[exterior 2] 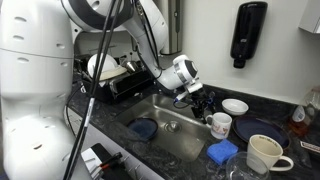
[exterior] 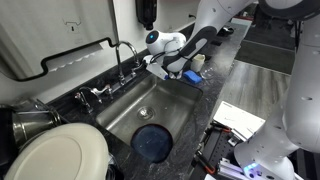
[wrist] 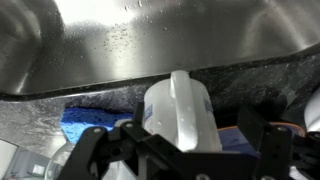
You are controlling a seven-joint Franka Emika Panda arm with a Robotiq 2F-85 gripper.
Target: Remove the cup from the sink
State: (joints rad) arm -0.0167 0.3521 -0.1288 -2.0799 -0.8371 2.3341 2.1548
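So, exterior view over the basin: the gripper (exterior: 170, 68) sat at the far rim of the sink (exterior: 110, 115), above the dark counter (exterior: 225, 60), just beside a blue sponge (exterior: 192, 76). The faucet (exterior: 124, 55) stood along the back edge. A round blue dish (exterior: 152, 142) lay on the rim at the sink's near corner. A white plate (exterior: 55, 155) and a metal pot (exterior: 30, 120) were at the near end. I couldn't separate the cup from the gripper in that view.

Exterior view from the arm's side: the cup (exterior 2: 221, 124), white with a print, stood upright on the counter (exterior 2: 275, 108) beside the sink (exterior 2: 175, 135), outside the basin. The gripper (exterior 2: 205, 103) hung just above and beside it. Near it were the sponge (exterior 2: 222, 152), a bigger mug (exterior 2: 262, 152), a small white bowl (exterior 2: 236, 106) and a blue plate (exterior 2: 265, 130). The dish (exterior 2: 145, 128) was on the rim of the basin. A black dispenser (exterior 2: 247, 32) hung on the wall.

Wrist view: the cup (wrist: 185, 110) was centred between the fingers (wrist: 95, 150) of the gripper (wrist: 180, 140), handle toward the sink (wrist: 160, 40). The jaws were spread, with a dark gap on each side of the cup, so nothing was gripped. The cup was over the speckled counter (wrist: 250, 85), with the sponge (wrist: 90, 125) beside it.
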